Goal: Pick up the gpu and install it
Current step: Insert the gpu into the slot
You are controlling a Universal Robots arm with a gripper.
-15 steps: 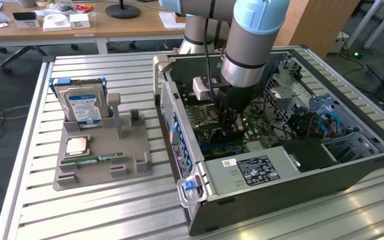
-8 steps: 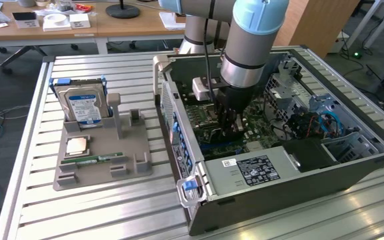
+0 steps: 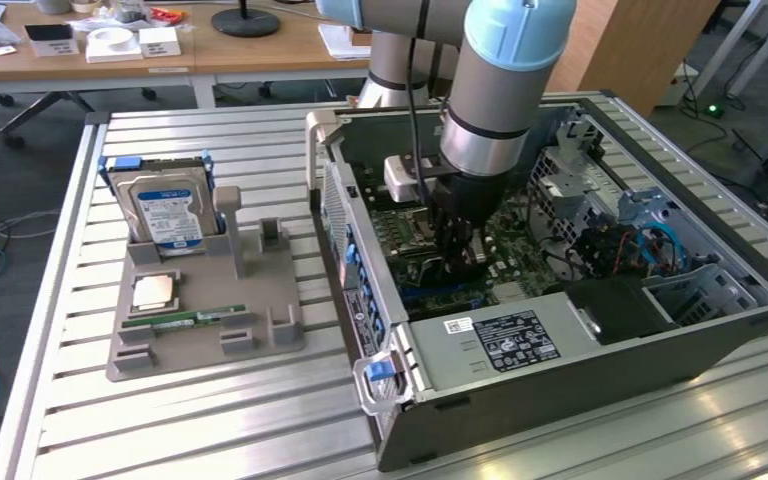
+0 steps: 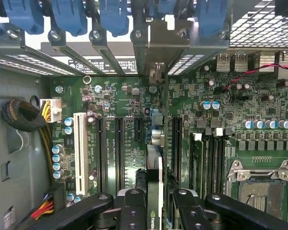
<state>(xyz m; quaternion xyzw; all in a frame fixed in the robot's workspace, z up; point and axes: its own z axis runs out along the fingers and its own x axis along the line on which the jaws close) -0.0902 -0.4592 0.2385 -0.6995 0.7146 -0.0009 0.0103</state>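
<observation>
My gripper (image 3: 462, 258) reaches down into the open computer case (image 3: 544, 340), just above the green motherboard (image 3: 444, 285). In the wrist view the gripper (image 4: 156, 203) is shut on the gpu (image 4: 154, 167). The card shows edge-on, as a thin dark card running away from the fingers (image 4: 132, 211). Its silver bracket (image 4: 158, 45) stands at the far end against the case's rear slot openings. The card sits over the motherboard (image 4: 120, 96), in line with the black expansion slots (image 4: 119, 153). I cannot tell whether its edge is seated in a slot.
A grey holder (image 3: 204, 345) on the slatted table at the exterior view's left carries a blue-labelled hard drive (image 3: 160, 208), a processor (image 3: 155, 290) and a green memory stick (image 3: 204, 318). Blue slot clips (image 4: 67, 17), a white slot (image 4: 79, 148), memory slots (image 4: 206, 163) and the processor socket (image 4: 261, 191) surround the card.
</observation>
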